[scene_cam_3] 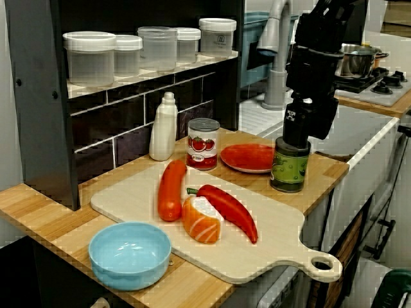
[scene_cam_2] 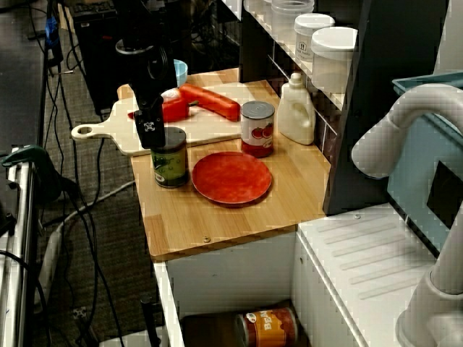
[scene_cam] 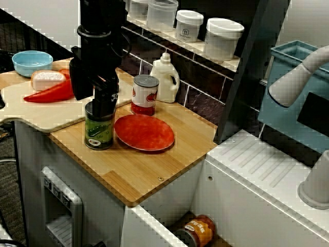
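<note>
Green jar [scene_cam: 99, 128] stands unlifted on the counter [scene_cam: 149, 172], left of centre, beside a red plate [scene_cam: 144, 132]. The gripper [scene_cam: 102, 102] meets its lid; whether the fingers pinch it cannot be told.

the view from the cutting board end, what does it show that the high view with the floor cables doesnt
Only the cutting board end view shows the stove with a metal pot. Only the high view shows floor cables and an orange-labelled can below the counter. Both show the end effector at the top of the green jar, the red plate, tomato can and white bottle.
</note>
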Motion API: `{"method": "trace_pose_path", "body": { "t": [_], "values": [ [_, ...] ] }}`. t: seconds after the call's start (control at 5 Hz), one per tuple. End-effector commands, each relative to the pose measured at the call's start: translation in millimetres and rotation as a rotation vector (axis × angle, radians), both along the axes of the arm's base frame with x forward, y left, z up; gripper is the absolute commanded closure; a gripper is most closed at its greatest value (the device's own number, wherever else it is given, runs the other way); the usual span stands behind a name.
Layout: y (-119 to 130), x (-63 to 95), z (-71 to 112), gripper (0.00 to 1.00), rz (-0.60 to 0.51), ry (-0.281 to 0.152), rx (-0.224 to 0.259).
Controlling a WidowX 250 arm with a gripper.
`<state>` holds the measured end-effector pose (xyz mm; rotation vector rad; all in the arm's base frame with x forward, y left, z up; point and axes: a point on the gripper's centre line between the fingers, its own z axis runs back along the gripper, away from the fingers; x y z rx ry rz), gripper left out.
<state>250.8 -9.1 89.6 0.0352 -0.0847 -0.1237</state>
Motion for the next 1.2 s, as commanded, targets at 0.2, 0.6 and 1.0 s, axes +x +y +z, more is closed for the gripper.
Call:
{"method": "trace_pose_path", "body": {
  "t": [0.2,0.6,1.0],
  "values": [
    [2.8,4.4,8.7,0.0,-0.003,-0.039,0.001],
    [3.6,4.5,8.5,0.0,-0.006,-0.045,0.007],
    [3.8,5.6,7.1,0.0,-0.003,-0.044,0.007]
  ]
}}
